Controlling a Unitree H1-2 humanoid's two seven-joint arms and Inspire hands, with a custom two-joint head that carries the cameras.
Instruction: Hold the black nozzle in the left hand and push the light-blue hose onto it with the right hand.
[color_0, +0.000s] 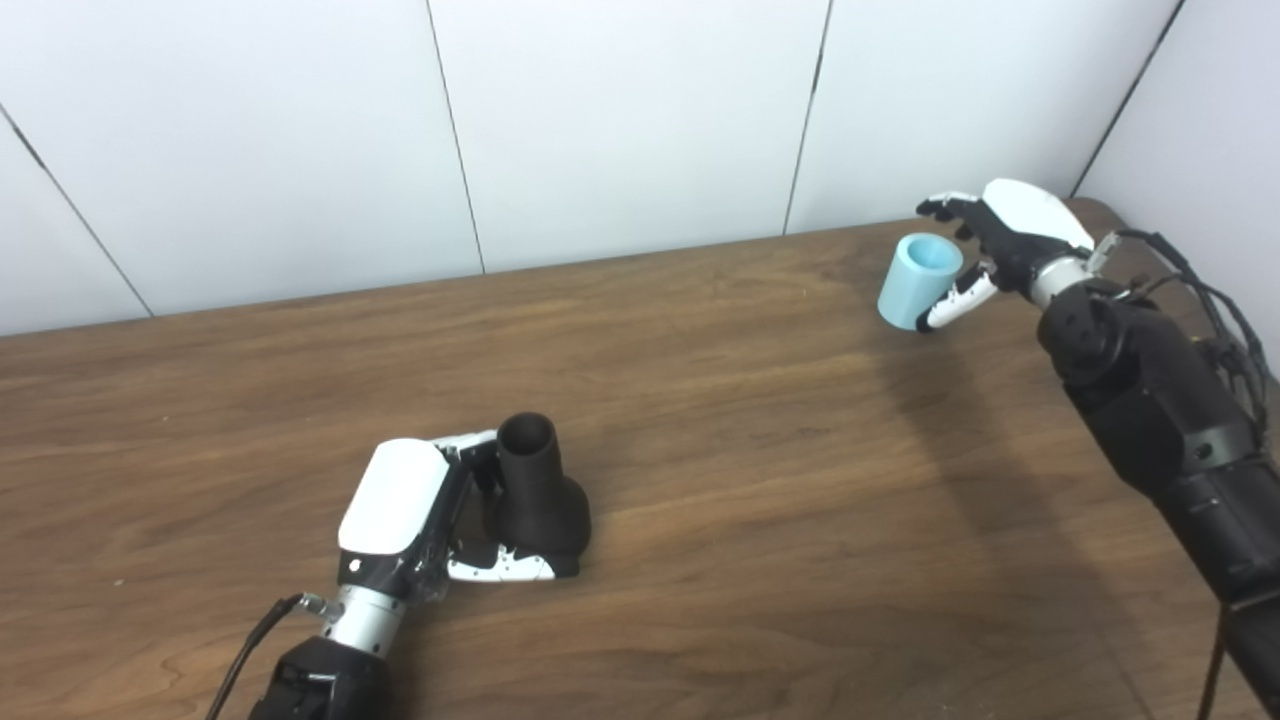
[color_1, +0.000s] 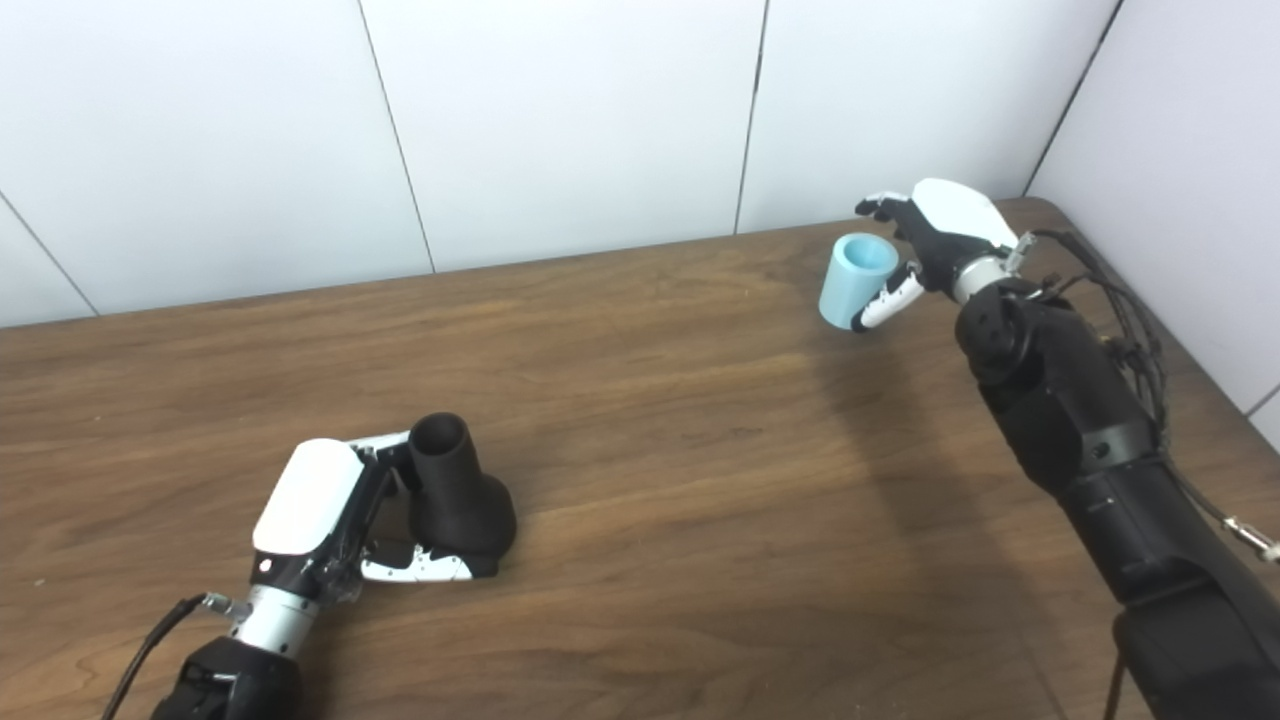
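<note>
Left eye view, left hand (color_0: 420, 520) hiding nozzle (color_0: 537, 495) base, hose (color_0: 918, 281) contact unclear

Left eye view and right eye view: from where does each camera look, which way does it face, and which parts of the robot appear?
Left eye view: on the head, looking down and forward at the table; both arms enter from below.
Right eye view: beside it, slightly to the right, facing the same way; the same arms show.
Shared: left hand around the black nozzle, right hand around the light-blue hose, white wall panels behind.
</note>
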